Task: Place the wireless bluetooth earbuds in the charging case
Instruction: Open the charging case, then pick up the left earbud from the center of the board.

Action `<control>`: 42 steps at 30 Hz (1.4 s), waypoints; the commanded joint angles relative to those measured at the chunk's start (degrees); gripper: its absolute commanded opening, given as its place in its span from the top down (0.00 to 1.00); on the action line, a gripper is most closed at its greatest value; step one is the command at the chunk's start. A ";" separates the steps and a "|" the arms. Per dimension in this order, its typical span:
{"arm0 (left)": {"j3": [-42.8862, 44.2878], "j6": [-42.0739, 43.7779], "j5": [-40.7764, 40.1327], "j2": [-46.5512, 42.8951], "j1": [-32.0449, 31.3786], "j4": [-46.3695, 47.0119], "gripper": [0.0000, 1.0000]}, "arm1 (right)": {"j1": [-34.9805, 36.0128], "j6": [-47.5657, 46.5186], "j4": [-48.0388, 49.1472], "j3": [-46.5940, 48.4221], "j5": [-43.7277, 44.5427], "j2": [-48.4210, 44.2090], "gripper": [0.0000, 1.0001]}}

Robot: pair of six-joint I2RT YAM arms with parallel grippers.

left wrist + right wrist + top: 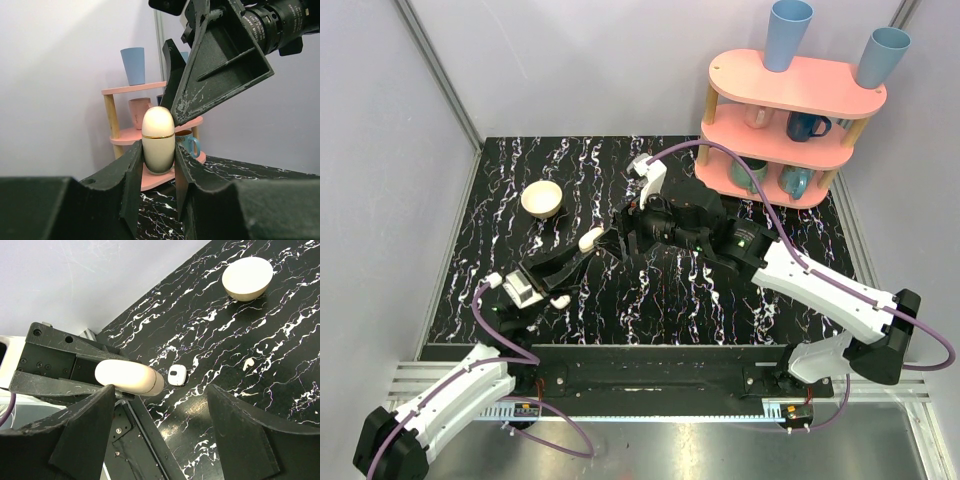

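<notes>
Left tool (158,152) is clamped on the cream capsule case (158,135), long axis along its fingers; right tool (161,390) hangs open and empty, and one loose earbud (248,363) lies on the surface (280,340) between it and the bowl (247,277), so the right arm is nearer.

**A:** How many cups on the pink shelf (820,90)?
**B:** 6 across its 3 tiers. 2 light-blue tumblers (788,33) on top, 1 pink cup (758,116) and 1 dark-blue mug (807,126) in the middle, 2 teal mugs (795,182) at the bottom.
**A:** And the small things?
**B:** 1 cream bowl (542,198) far left, 1 cream capsule case (591,239), 1 white rounded-square piece (177,375), 1 tiny white earbud (247,364).
**A:** Arms?
**B:** 2, the left arm (450,395) and the right arm (820,285).
</notes>
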 commanded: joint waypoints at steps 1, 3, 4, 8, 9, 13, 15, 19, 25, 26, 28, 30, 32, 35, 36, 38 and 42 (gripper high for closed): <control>2.86 -0.65 4.30 -0.57 -0.23 2.67 1.00 | 0.16 -1.04 0.25 2.59 1.41 0.51 0.19; 3.21 -0.83 4.91 -0.49 -0.15 2.67 1.00 | 0.16 -1.13 0.17 2.68 1.50 0.78 0.19; 3.21 -0.91 4.91 -0.57 -0.14 2.93 1.00 | 0.25 -1.13 0.08 2.77 1.50 0.69 0.19; 3.91 -1.27 7.80 -0.31 -0.23 3.02 1.00 | 0.16 -1.22 0.08 3.03 1.85 1.22 0.18; 4.00 -1.44 8.42 -0.31 -0.23 3.28 1.00 | 0.16 -1.22 0.08 3.12 2.11 1.31 0.18; 4.79 -2.14 11.24 -0.22 -0.14 3.72 1.00 | 0.16 -1.39 0.17 3.65 2.46 1.74 0.18; 5.06 -2.32 12.55 -0.22 -0.14 3.99 1.00 | 0.16 -1.66 0.25 4.00 2.81 1.92 0.17; 5.15 -3.02 14.05 -0.31 -0.15 4.08 1.00 | 0.16 -2.18 0.43 4.44 3.60 2.01 0.17; 4.80 -3.73 14.41 -1.28 -0.23 4.43 1.00 | 0.16 -2.71 0.52 4.79 4.22 2.10 0.17; 4.71 -3.73 13.97 -1.54 -0.15 4.43 1.00 | 0.16 -2.88 0.43 4.88 4.22 2.18 0.17; 4.62 -3.46 13.36 -1.80 -0.14 3.90 1.00 | 0.16 -3.76 0.34 5.14 5.01 2.18 0.17; 4.44 -3.03 12.56 -2.16 -0.14 2.94 1.00 | 0.16 -4.72 0.43 5.58 5.10 1.84 0.15; 3.83 -2.94 10.11 -2.59 -0.23 2.41 1.00 | 0.16 -4.99 0.69 5.76 4.84 1.40 0.14; 2.51 -2.15 6.42 -3.03 -0.14 1.53 1.00 | 0.16 -5.61 2.27 6.11 3.53 0.69 0.13; 2.25 -1.97 5.54 -3.12 -0.23 1.27 1.00 | 0.16 -5.70 2.71 6.11 2.82 0.43 0.12; 1.46 -1.97 3.78 -2.86 -0.23 1.18 1.00 | 0.16 -5.87 3.50 6.20 2.20 0.34 0.12; 0.58 -1.88 2.28 -2.86 -0.14 0.91 1.00 | 0.08 -6.14 4.56 6.46 1.59 0.34 0.11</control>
